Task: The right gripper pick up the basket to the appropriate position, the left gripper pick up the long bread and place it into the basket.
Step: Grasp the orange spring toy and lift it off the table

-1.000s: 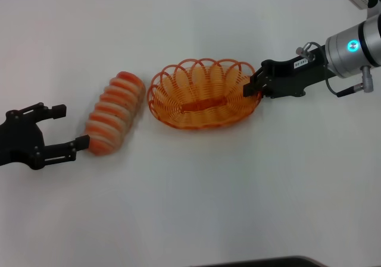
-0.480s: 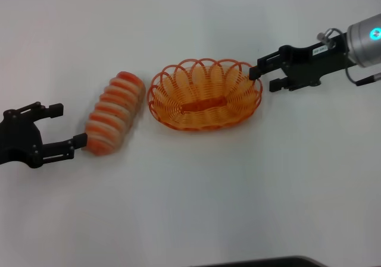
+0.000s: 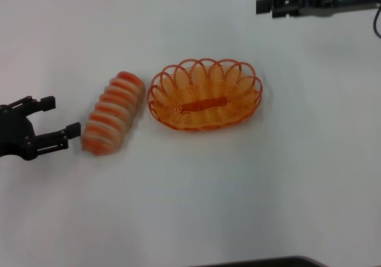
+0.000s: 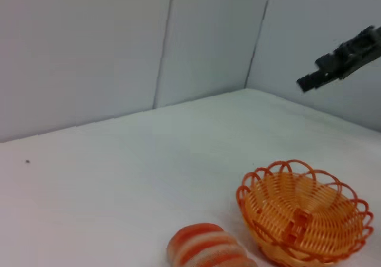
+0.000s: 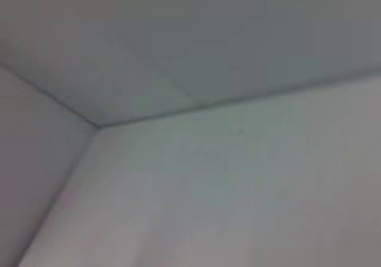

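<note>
Two grippers are in your head view, and neither holds anything. The left gripper (image 3: 61,116) sits low at the left edge of the table (image 3: 190,207), its fingers spread apart, the nearer fingertip just beside the near end of the long bread (image 3: 113,113) but not clearly touching it. The long bread lies flat on the table, angled, just left of the basket (image 3: 205,94) — close to it, a narrow strip of table between them. The basket rests upright on the table, nothing inside. Your right gripper (image 3: 266,4) is far off at the top right, well apart from the basket; its fingers are mostly open, empty. From the left wrist you see the bread's end (image 4: 208,246), the basket (image 4: 305,212) and the right gripper (image 4: 309,81) raised beyond
</note>
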Motion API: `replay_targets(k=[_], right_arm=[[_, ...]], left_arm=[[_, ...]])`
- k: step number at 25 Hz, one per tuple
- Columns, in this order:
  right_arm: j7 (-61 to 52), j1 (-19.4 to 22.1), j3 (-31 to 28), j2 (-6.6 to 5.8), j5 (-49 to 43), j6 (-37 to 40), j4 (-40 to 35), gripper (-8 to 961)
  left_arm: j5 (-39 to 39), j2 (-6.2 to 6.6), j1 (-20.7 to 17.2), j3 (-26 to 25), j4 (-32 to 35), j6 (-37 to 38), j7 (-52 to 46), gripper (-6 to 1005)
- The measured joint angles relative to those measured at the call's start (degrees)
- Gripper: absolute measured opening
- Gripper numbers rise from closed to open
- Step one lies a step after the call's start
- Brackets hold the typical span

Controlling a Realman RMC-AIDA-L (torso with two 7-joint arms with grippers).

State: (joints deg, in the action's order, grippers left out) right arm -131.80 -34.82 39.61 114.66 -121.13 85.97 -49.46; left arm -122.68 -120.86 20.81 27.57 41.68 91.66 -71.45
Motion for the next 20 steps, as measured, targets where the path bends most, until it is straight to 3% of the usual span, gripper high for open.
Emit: replay_targets(k=[7,13,15,20], right_arm=[[28.3,6.4,-0.9,0.91,9.8,8.2,-1.1,690],[52.4,14.2,-4.5,3.23,12.0,13.2,0.2,700],[55.2,15.2,-5.0,3.60,11.0,12.5,0.9,703],[58.7,15.7,-4.9,4.03,6.1,11.7,1.6,836]], left_arm=[[1.0,0.58,0.1,-0.4,-3.7,0.2,-0.1,872],[1.4,0.59,0.0,-0.4,-6.1,0.8,-0.2,872],[1.4,0.59,0.0,-0.4,-6.7,0.9,-0.2,872],[1.6,0.52,-0.3,-1.2,-7.0,1.6,-0.2,871]])
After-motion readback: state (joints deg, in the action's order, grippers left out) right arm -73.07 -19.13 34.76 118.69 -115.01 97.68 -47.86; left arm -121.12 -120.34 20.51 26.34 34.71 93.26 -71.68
